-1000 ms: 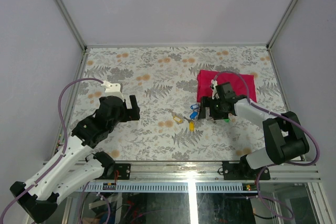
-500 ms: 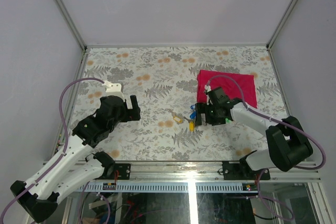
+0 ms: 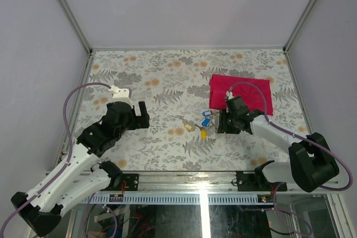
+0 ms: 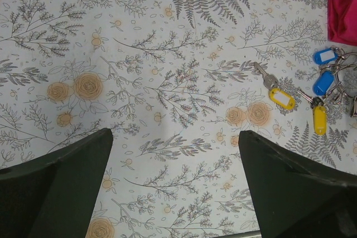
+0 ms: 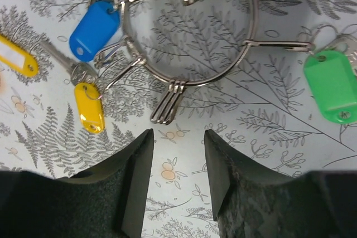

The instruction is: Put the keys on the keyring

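The keyring (image 5: 184, 82) is a silver wire ring lying flat on the patterned table, with clips and small rings hanging on it. Keys with a blue head (image 5: 96, 29), a yellow head (image 5: 89, 107) and a green head (image 5: 333, 85) lie around it. My right gripper (image 5: 177, 137) hovers just short of the ring's near edge, jaws apart and narrowed, nothing between them. From above, the key cluster (image 3: 206, 120) sits just left of the right gripper (image 3: 221, 122). My left gripper (image 4: 174, 137) is wide open over bare table, far left of the keys (image 4: 319, 120).
A red cloth (image 3: 241, 90) lies flat behind the right gripper, toward the back right. A separate yellow-headed key (image 3: 191, 127) rests left of the cluster. Metal frame rails border the table, and grey walls enclose it.
My right gripper's jaws have narrowed, and it has drawn slightly toward the front. The left arm has not moved.
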